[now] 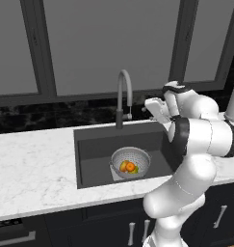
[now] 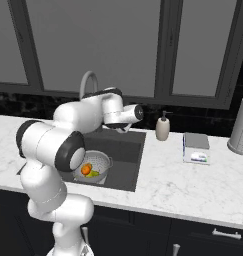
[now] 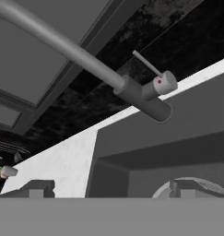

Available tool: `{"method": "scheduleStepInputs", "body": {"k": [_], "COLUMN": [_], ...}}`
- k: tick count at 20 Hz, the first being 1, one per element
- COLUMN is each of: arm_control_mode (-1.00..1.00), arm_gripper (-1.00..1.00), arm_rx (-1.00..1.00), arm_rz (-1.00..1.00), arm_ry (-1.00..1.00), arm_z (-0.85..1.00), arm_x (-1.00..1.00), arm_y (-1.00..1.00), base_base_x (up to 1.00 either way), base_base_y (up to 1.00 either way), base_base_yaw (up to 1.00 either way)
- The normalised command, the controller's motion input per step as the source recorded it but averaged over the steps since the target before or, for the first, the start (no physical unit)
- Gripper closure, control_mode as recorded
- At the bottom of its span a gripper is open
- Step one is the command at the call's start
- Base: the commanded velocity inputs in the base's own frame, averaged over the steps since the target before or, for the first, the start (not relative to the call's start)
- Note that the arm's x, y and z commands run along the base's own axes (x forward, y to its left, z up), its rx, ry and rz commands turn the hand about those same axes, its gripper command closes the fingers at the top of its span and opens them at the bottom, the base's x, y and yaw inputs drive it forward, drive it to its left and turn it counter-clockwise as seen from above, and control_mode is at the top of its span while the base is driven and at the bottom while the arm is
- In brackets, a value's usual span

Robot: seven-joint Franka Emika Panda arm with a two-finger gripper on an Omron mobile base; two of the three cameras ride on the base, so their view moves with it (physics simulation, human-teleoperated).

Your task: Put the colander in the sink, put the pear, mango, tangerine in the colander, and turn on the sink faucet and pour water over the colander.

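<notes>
Our gripper (image 3: 109,189) is hanging wide open and empty beside the sink faucet (image 1: 123,96); we are lining up squarely on its lever (image 3: 148,64) before nudging.

arm: folded at elbow, reaching forward | pincer (image 3: 109,189): spread wide, holding nothing

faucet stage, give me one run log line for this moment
colander: in sink, fruit inside | sink faucet: no water | end effector: open, facing faucet lever, apart | next: likely lever
</notes>
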Motion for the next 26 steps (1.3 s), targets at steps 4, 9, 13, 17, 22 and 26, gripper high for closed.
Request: {"method": "scheduleStepInputs", "body": {"k": [4, 9, 13, 17, 22, 26], "arm_control_mode": [-1.00, -1.00, -1.00, -1.00, -1.00, -1.00], "arm_gripper": [-1.00, -1.00, -1.00, -1.00, -1.00, -1.00], "arm_rx": [0.04, 0.00, 0.00, 0.00, 0.00, 0.00], "arm_rz": [0.00, 0.00, 0.00, 0.00, 0.00, 0.00], "arm_ry": [-0.02, -0.15, -0.11, 0.00, 0.00, 0.00], "arm_z": [-0.07, -0.30, -0.39, -0.24, -0.05, -0.12], "arm_x": [0.63, 0.53, 0.53, 0.63, 0.78, 0.52], "arm_y": [0.22, 0.24, 0.06, 0.00, 0.00, 0.00], "base_base_x": [0.00, 0.00, 0.00, 0.00, 0.00, 0.00], "base_base_y": [0.00, 0.00, 0.00, 0.00, 0.00, 0.00], "base_base_yaw": [0.00, 0.00, 0.00, 0.00, 0.00, 0.00]}}
